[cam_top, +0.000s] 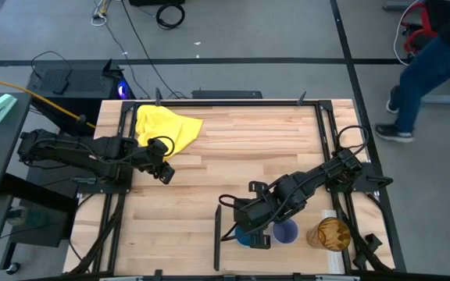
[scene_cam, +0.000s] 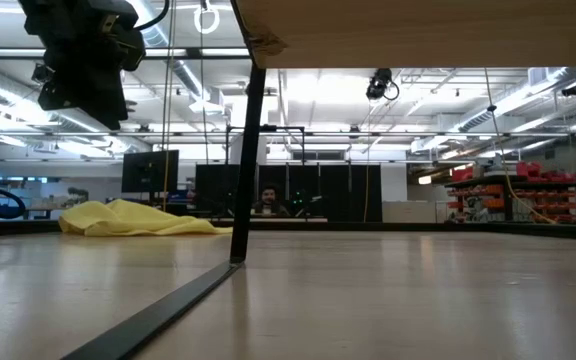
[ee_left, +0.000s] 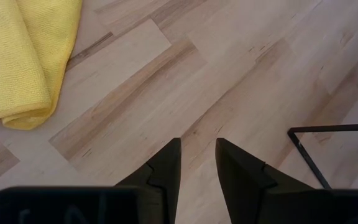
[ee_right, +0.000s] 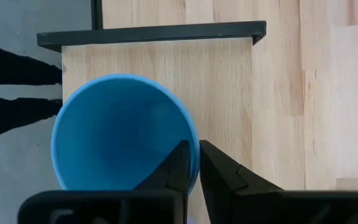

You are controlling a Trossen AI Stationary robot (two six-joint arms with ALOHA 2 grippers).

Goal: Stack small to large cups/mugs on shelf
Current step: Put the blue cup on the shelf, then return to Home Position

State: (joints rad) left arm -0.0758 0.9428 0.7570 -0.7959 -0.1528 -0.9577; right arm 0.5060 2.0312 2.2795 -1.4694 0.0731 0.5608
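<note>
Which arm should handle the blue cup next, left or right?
Right, probably. The right gripper has its fingers pinching the blue cup rim on the shelf. The left gripper hovers far off beside the yellow cloth.

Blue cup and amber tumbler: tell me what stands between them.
In the high view, the lavender cup stands between the blue cup, gripped by the right gripper, and the amber tumbler.

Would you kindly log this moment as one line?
right gripper: pinching blue cup rim on shelf | left gripper: idle, open, near yellow cloth | purple cup, amber tumbler: unstacked
</note>
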